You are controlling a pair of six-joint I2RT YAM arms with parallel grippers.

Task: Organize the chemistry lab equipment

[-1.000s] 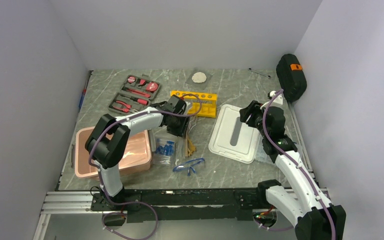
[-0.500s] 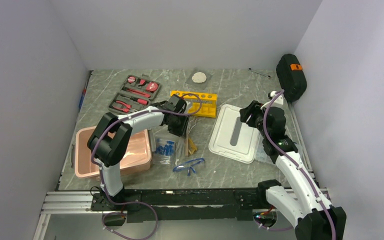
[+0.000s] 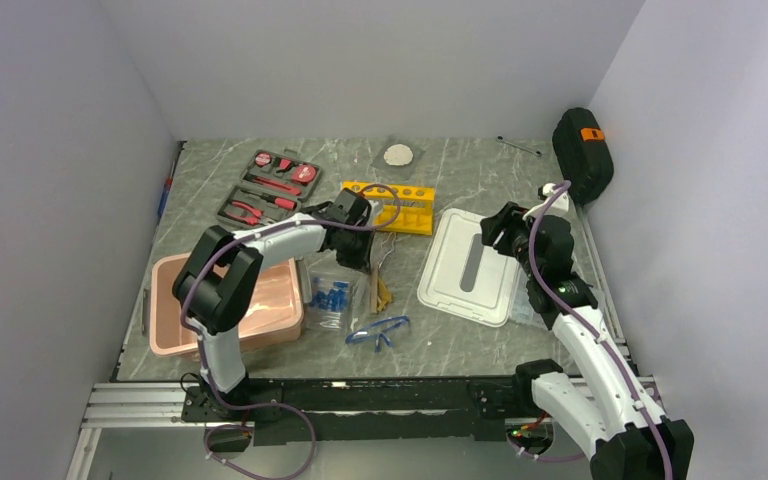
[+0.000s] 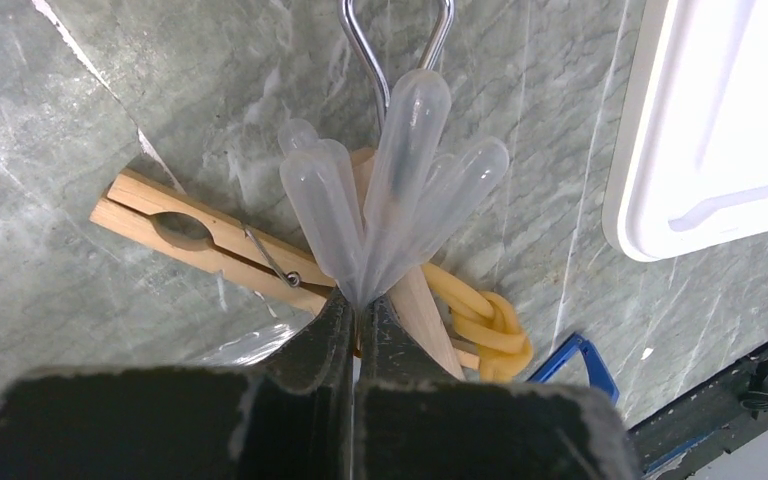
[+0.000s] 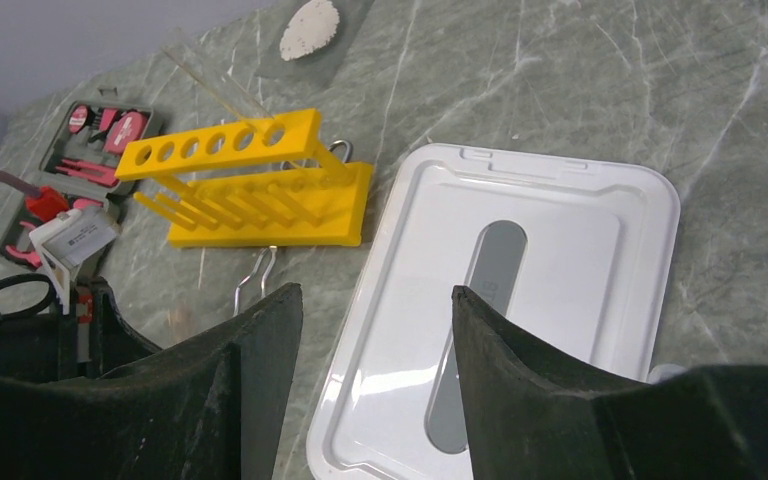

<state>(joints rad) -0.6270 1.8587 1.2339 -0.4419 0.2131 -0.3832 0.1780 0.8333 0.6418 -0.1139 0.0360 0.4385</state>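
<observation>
In the left wrist view my left gripper (image 4: 358, 300) is shut on the thin ends of a bunch of clear plastic pipettes (image 4: 410, 180), whose bulbs fan out ahead of the jaws. Under them lie tan wooden clamps (image 4: 195, 235) and a knot of yellow tubing (image 4: 485, 325). From above, the left gripper (image 3: 362, 262) hangs between the yellow test-tube rack (image 3: 390, 206) and the bag of blue-capped tubes (image 3: 332, 298). The blue-framed glasses (image 3: 378, 331) lie near the front. My right gripper (image 5: 375, 300) stands open over the white lid (image 5: 520, 290), holding nothing.
A pink bin (image 3: 175, 330) sits front left. The red-and-black tool kit (image 3: 270, 187) lies at the back left and a black case (image 3: 582, 152) stands against the right wall. A bent wire loop (image 4: 395, 40) lies beyond the pipettes.
My left gripper has closed from partly open onto the pipettes, staying over the clamps. The right arm has barely shifted.
</observation>
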